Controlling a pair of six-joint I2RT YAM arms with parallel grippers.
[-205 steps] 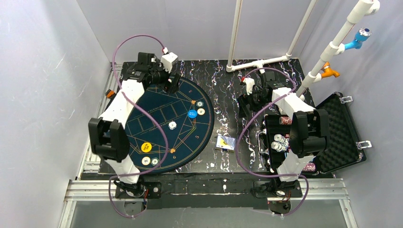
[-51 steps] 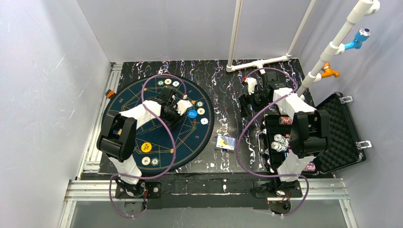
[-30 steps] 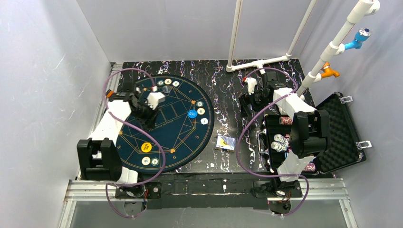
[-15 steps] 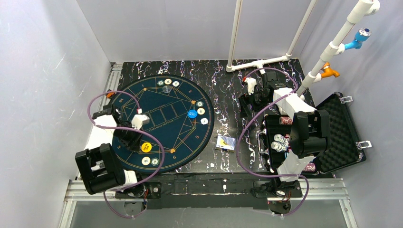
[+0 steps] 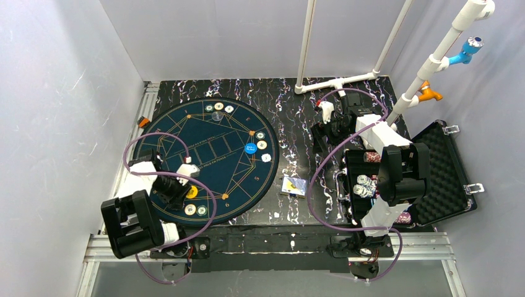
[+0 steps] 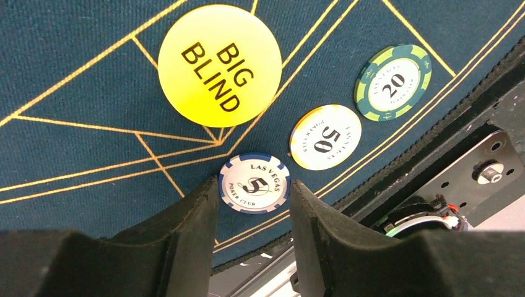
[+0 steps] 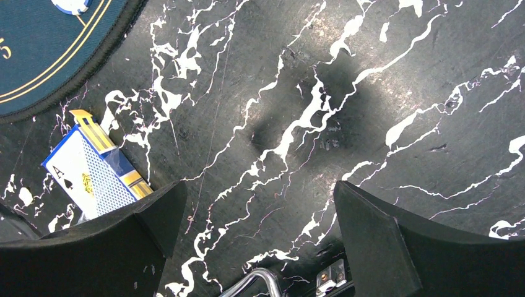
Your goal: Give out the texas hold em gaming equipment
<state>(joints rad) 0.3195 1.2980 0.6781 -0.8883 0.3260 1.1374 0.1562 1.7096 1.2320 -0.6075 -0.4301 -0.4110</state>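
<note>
My left gripper hangs low over the near-left edge of the dark-blue mat. Its two fingers press on the sides of a blue-and-white "5" poker chip. Beside it on the mat lie the yellow Big Blind disc, a "50" chip and a green "20" chip. A blue button disc and more chips lie at the mat's right, others at its far edge. My right gripper is open over bare marble table, with a card pack to its left.
The open black foam-lined case stands at the right, with chip stacks inside under my right arm. White pipe stands rise at the back. An aluminium rail runs along the near table edge.
My left arm has swung from the mat's far side back to its near-left edge, beside the yellow disc. The right arm has not moved.
</note>
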